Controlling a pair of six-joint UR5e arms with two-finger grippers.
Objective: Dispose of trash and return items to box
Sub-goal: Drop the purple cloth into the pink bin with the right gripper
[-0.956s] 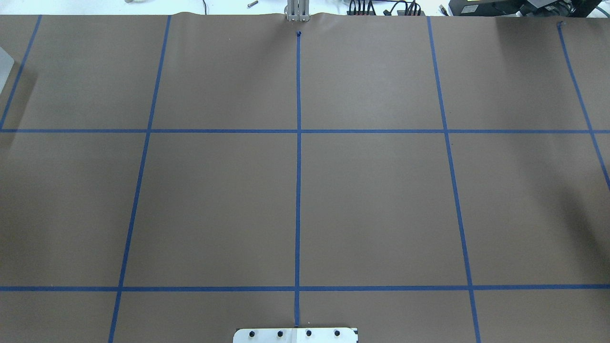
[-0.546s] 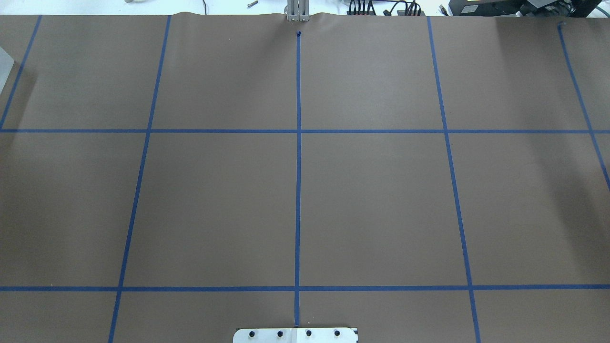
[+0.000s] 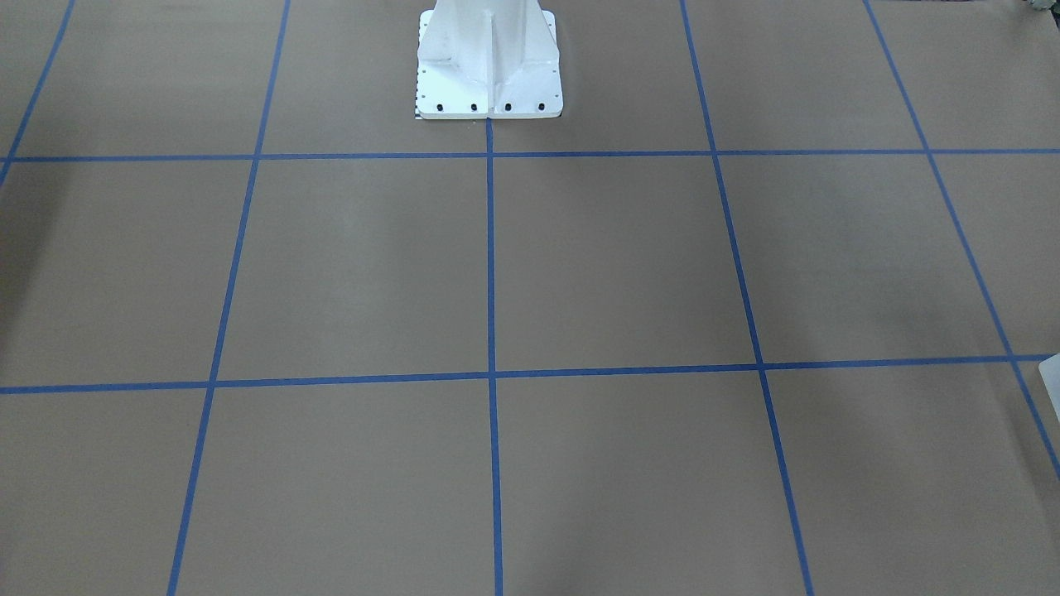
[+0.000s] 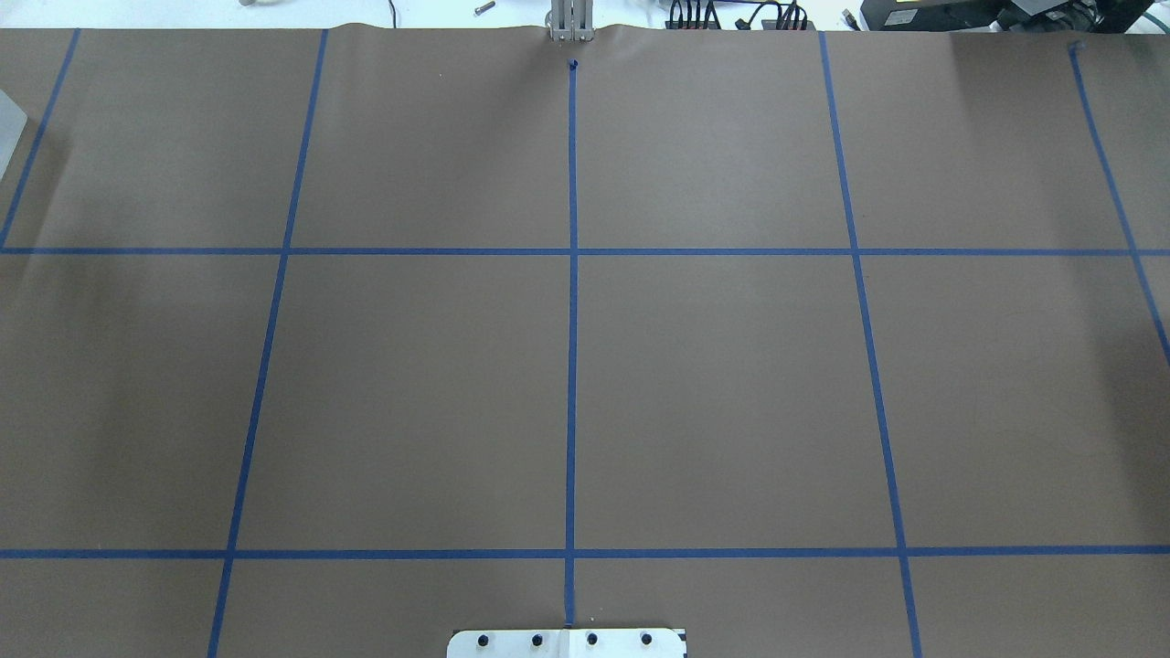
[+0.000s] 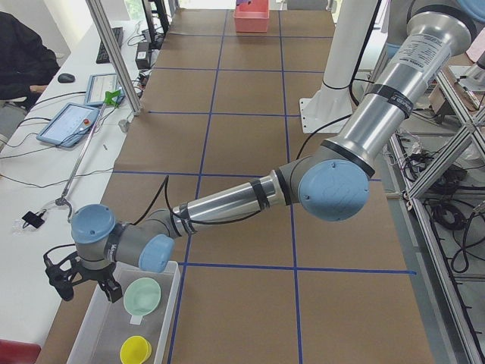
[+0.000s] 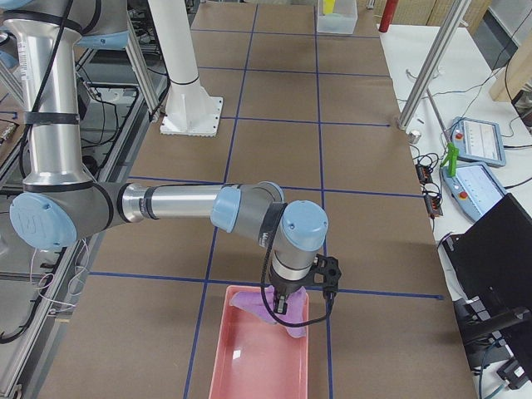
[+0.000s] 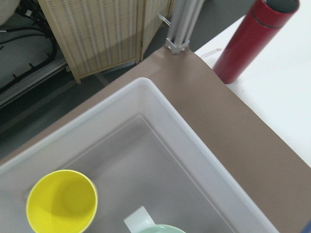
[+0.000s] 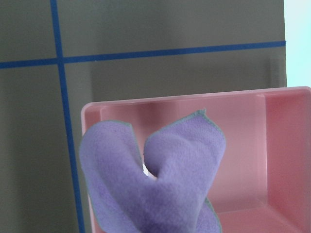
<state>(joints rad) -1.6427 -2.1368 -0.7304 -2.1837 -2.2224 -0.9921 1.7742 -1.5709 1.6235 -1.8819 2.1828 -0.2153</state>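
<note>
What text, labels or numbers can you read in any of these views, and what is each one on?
No readable text in any view.
Teach pendant screens: too small to read.
White tag in the clear bin: no print visible.
Red bottle: no label shows.

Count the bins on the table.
2. A clear bin at the robot's far left; a pink bin at its far right. More could sit out of view.
</note>
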